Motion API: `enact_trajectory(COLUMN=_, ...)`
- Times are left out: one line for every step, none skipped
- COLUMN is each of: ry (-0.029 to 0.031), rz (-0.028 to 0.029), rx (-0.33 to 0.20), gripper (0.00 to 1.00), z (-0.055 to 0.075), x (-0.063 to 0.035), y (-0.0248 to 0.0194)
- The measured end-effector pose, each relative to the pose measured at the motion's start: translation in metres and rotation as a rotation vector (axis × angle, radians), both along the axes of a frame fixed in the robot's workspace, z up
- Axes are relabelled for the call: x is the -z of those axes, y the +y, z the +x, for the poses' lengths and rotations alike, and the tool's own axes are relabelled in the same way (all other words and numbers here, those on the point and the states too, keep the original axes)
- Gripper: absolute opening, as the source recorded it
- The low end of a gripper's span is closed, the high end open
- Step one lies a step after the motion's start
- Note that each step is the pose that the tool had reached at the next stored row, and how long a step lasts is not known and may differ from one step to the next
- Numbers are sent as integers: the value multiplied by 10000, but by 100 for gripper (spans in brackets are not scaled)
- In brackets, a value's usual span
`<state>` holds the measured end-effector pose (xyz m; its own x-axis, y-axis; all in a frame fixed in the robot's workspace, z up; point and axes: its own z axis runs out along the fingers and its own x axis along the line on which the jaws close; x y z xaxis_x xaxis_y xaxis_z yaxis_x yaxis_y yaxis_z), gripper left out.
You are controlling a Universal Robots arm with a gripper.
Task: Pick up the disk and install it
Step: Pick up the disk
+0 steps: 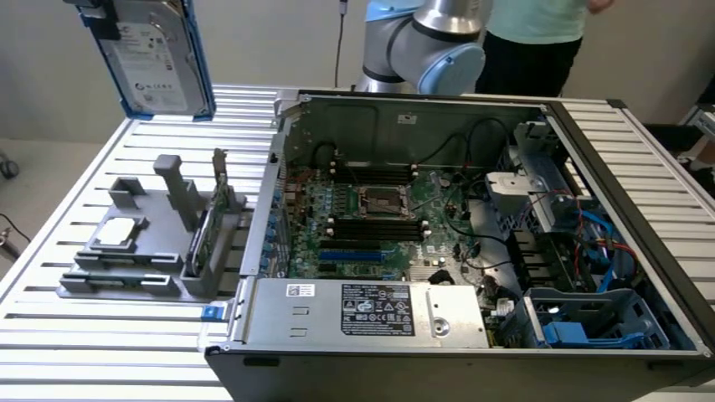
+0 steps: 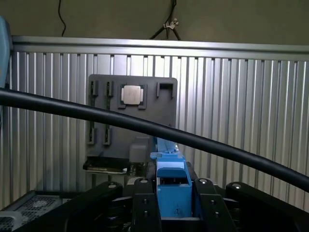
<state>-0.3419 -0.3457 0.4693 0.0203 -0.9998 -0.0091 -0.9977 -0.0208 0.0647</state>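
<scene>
Disk point(image 1: 146, 50), just one, aloft, gripper point(image 2: 171, 208) closed on its blue carrier point(image 2: 171, 176); one silver chip point(image 1: 117, 233) on one grey holder point(image 1: 112, 283).

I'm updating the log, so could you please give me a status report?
Fingers shut on the disk. Disk held above the table, outside the case. Cable crosses wrist view.
</scene>
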Motion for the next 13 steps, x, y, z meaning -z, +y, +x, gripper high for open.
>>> enact_trajectory(ry=20, rz=0, rx=1, gripper=33, z=44, x=-11, y=-12)
enact_trajectory(ry=41, rz=0, rx=1, gripper=33, z=90, x=-21, y=-24)
enact_trajectory(ry=62, rz=0, rx=0, gripper=33, z=133, x=-29, y=-36)
enact_trajectory(ry=88, rz=0, rx=0, gripper=33, z=183, x=-38, y=-49)
enact_trajectory(ry=112, rz=0, rx=1, gripper=33, z=227, x=-45, y=-60)
enact_trajectory(ry=135, rz=0, rx=1, gripper=33, z=272, x=-52, y=-72)
enact_trajectory(ry=159, rz=0, rx=1, gripper=33, z=317, x=-59, y=-84)
enact_trajectory(ry=185, rz=0, rx=0, gripper=33, z=362, x=-66, y=-96)
enact_trajectory(ry=210, rz=0, rx=1, gripper=33, z=407, x=-73, y=-107)
enact_trajectory(ry=235, rz=0, rx=1, gripper=33, z=452, x=-78, y=-118)
enact_trajectory(ry=261, rz=0, rx=1, gripper=33, z=497, x=-84, y=-130)
enact_trajectory(ry=288, rz=1, rx=0, gripper=33, z=545, x=-89, y=-142)
enact_trajectory(ry=314, rz=1, rx=1, gripper=33, z=590, x=-93, y=-153)
